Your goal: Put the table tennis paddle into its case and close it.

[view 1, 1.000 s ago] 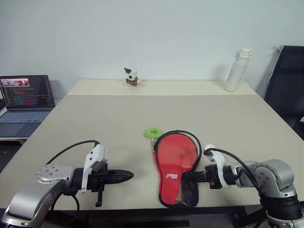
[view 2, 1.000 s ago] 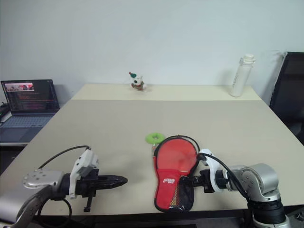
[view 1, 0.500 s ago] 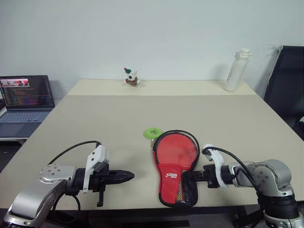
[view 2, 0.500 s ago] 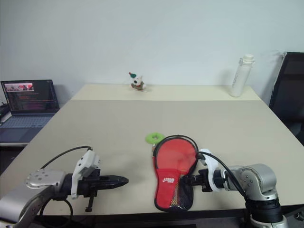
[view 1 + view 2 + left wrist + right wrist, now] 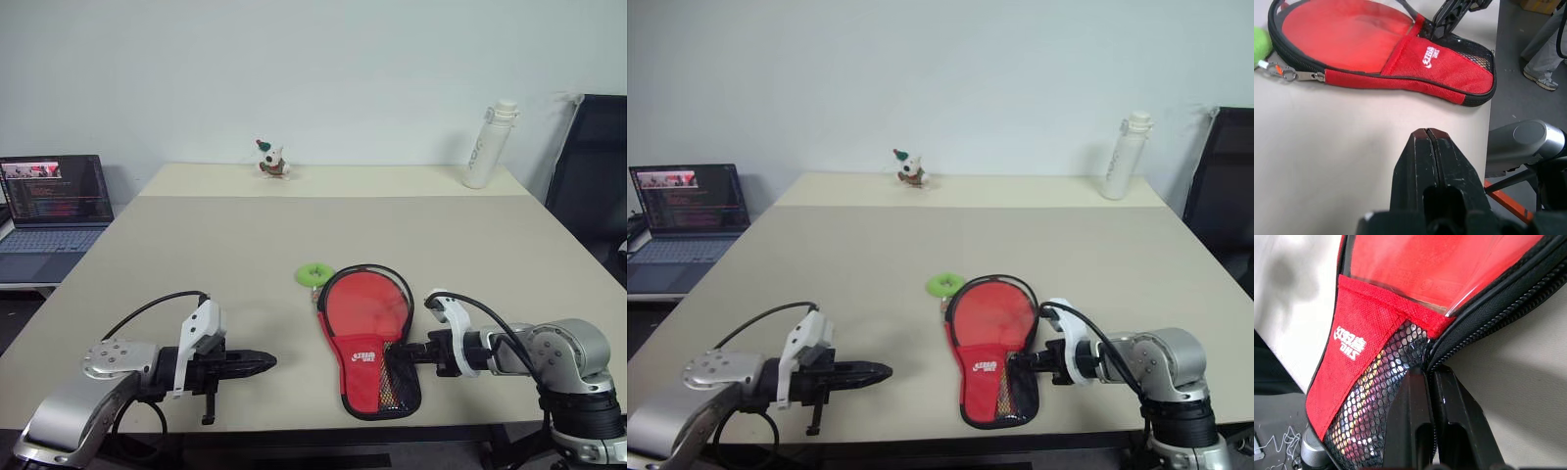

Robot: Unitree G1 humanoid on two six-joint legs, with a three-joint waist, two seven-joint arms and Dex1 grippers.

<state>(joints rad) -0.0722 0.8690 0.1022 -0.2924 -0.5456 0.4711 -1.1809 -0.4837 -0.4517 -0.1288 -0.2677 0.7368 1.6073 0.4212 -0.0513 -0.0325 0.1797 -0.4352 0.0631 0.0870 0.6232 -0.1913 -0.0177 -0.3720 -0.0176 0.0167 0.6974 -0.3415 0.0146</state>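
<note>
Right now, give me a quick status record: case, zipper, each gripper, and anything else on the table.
case: case lies flat near the table's front edge, red lettered and mesh side up
zipper: pull at the round end beside the green charm
right gripper: right gripper, jaws shut on the case's edge beside the mesh pocket
left gripper: left gripper, jaws shut, holding nothing, apart from the case
also on table: small figurine and white bottle at the far edge
off table: laptop, open
</note>
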